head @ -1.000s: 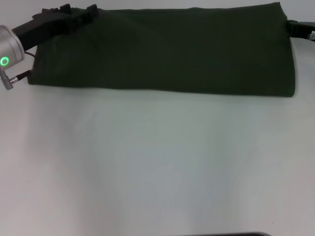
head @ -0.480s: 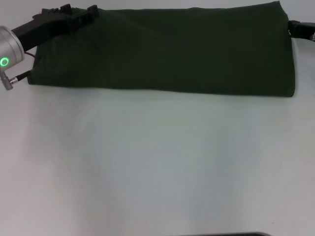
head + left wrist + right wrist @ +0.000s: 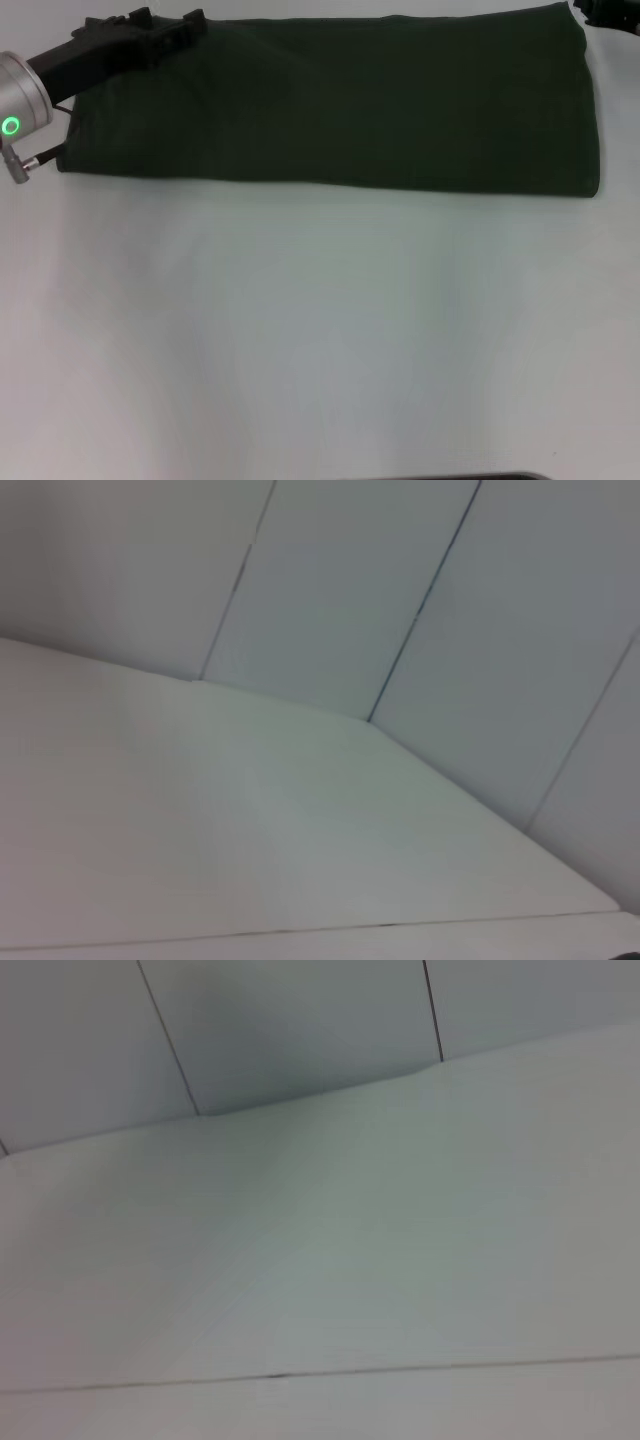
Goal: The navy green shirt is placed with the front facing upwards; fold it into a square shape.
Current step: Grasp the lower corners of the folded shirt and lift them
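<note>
The navy green shirt [image 3: 340, 100] lies as a long dark band across the far part of the white table [image 3: 320, 330], its plain surface up and no print showing. My left gripper [image 3: 170, 25] is at the shirt's far left corner, lying over the cloth edge. Only a black tip of my right gripper [image 3: 608, 12] shows, just beyond the shirt's far right corner at the top edge of the head view. Both wrist views show only bare white table and wall panels, with no shirt.
The left arm's silver wrist with a green light [image 3: 15, 100] sits at the left edge, beside the shirt's left end. White table stretches from the shirt's near edge toward me. Grey wall panels [image 3: 400, 580] stand behind the table.
My right gripper has drawn back from the shirt's right end toward the far corner, nearly out of the head view. The left gripper has shifted slightly right along the far edge.
</note>
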Tool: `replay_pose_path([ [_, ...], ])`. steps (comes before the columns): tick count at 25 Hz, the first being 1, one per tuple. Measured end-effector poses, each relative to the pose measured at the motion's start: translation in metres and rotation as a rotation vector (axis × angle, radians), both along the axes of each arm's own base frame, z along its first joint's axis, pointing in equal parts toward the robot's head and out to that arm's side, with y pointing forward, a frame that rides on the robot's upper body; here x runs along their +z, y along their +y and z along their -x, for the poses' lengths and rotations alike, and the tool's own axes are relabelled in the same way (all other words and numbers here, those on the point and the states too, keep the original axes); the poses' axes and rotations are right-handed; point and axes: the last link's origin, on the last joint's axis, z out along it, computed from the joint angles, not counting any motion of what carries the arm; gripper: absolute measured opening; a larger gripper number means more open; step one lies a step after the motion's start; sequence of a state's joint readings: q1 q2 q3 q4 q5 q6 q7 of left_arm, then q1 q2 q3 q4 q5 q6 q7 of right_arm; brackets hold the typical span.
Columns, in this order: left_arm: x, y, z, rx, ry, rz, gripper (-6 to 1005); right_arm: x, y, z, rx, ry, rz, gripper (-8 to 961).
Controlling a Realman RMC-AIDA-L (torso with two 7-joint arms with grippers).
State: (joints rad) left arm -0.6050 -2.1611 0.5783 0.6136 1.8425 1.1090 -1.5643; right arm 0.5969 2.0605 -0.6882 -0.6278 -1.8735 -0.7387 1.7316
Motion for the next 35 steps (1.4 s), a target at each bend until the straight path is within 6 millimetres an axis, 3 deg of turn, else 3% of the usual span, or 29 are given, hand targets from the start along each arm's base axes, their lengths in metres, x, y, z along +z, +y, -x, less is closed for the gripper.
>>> replay_pose_path([
  [11, -0.002, -0.004, -0.008, -0.029, -0.047, 0.04, 907, 0.003, 0.01, 0.006, -0.04, 0.05, -0.002, 12],
  [24, -0.003, -0.009, -0.006, -0.022, -0.072, 0.062, 907, -0.013, 0.02, 0.015, -0.124, -0.056, 0.104, 13],
  [35, -0.003, -0.013, -0.007, -0.034, -0.086, 0.074, 908, -0.022, 0.015, -0.003, -0.188, -0.103, 0.08, 13],
])
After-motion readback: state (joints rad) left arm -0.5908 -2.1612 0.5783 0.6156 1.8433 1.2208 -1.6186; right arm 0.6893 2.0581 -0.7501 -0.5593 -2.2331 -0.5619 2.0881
